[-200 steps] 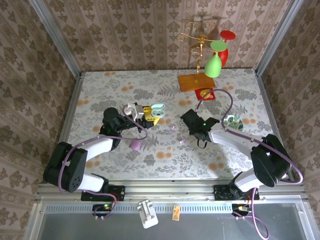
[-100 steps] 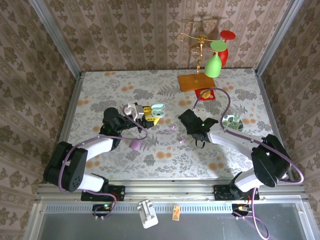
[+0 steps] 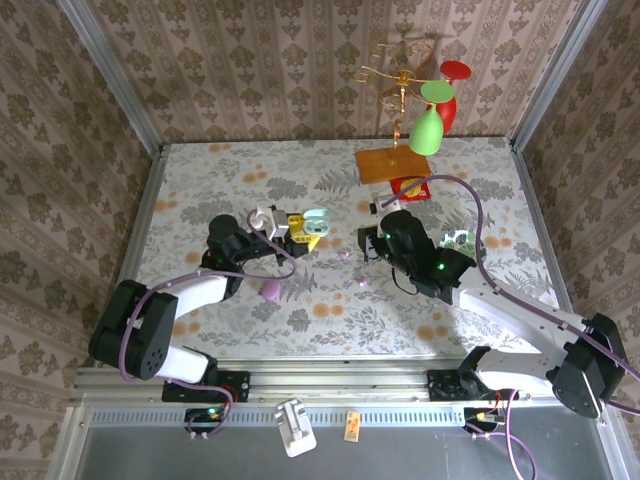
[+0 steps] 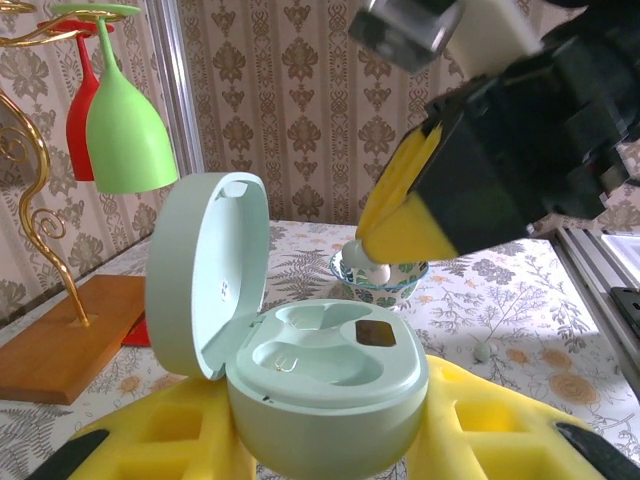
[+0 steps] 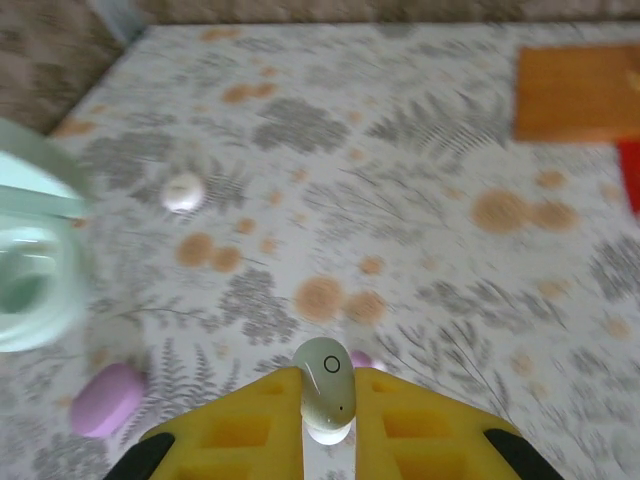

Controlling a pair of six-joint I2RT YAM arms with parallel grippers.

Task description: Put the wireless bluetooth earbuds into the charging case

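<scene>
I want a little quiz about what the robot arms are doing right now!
1. True or false: the mint charging case held by the left gripper has its lid shut.
2. What is the right gripper pinching? A) a whitish earbud B) a spoon C) a coin
3. What colour is the pebble-shaped case lying on the table?
Key: 1 false; 2 A; 3 lilac.

Mint charging case point(image 4: 330, 390), whitish earbud point(image 5: 326, 385), lilac case point(image 5: 107, 398), grey-and-orange floral table point(image 3: 330, 310).

mint case point(image 5: 28, 290) blurry, half off L edge
</scene>
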